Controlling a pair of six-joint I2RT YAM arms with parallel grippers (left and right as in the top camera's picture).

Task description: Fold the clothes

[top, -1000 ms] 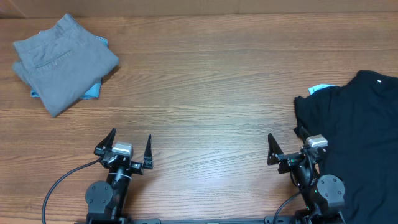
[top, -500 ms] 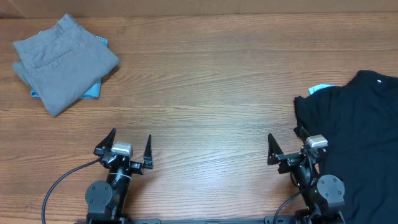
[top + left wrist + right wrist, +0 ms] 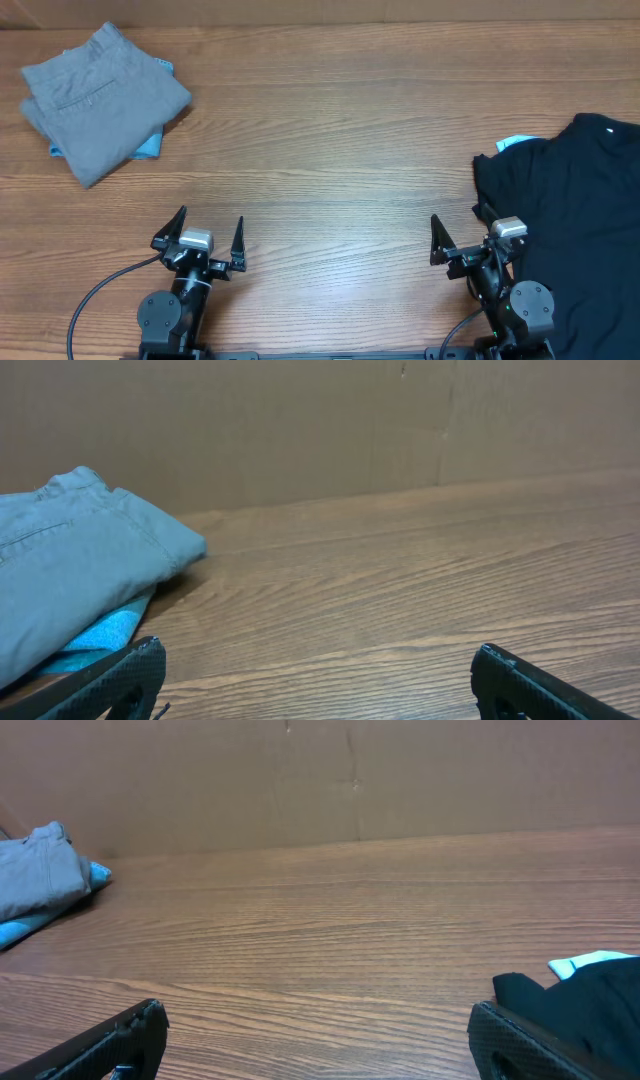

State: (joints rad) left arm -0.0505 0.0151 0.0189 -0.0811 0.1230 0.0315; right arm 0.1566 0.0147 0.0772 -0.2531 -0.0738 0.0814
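A large black T-shirt (image 3: 580, 210) lies crumpled at the table's right edge, and it also shows in the right wrist view (image 3: 590, 995). A bit of light-blue tee (image 3: 515, 143) peeks out from under it. Folded grey trousers (image 3: 100, 100) lie at the far left on another light-blue piece (image 3: 148, 148); they show in the left wrist view (image 3: 70, 580) too. My left gripper (image 3: 208, 232) is open and empty near the front edge. My right gripper (image 3: 465, 236) is open and empty, just left of the black shirt.
A brown cardboard wall (image 3: 320, 420) runs along the table's far edge. A black cable (image 3: 95, 300) trails from the left arm's base at the front.
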